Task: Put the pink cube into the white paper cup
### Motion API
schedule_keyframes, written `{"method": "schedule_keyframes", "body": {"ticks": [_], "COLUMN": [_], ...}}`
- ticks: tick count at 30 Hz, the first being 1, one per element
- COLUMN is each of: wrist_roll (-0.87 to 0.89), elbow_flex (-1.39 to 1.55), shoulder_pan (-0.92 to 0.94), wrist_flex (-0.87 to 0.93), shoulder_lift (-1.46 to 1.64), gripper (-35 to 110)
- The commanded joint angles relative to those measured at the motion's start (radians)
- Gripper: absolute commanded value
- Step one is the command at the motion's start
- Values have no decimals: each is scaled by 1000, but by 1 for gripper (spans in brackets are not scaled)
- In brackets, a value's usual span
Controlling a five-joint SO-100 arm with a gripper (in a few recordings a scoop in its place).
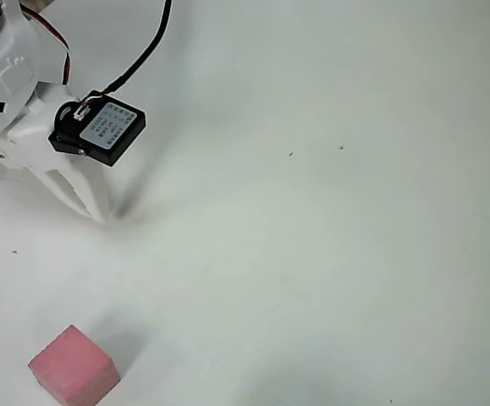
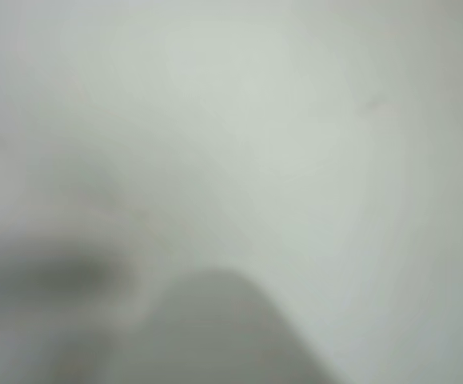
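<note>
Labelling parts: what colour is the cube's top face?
Light pink on the pink cube, clearest in the overhead view.

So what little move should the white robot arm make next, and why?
Probably swing its gripper down the overhead view toward the small matte pink foam cube. The cube sits untouched on the white table, well apart from the white fingers, which hold nothing.

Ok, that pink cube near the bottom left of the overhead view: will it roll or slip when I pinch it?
The pink cube has flat faces and rests flat on the table, so it probably won't roll. Its matte, foam-like surface suggests it is light, slightly squashy and grippy.
</note>
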Motion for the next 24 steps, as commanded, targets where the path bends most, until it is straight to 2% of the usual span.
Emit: {"method": "schedule_keyframes", "body": {"ticks": [1, 12, 20, 24], "wrist_roll": [244, 219, 301, 258], "elbow_flex": [2, 2, 2, -31], "shoulder_pan": [-183, -210, -229, -215], "wrist_flex": [-9, -9, -9, -52], "shoulder_lift": [230, 230, 230, 230], "gripper": [0, 0, 0, 0]}}
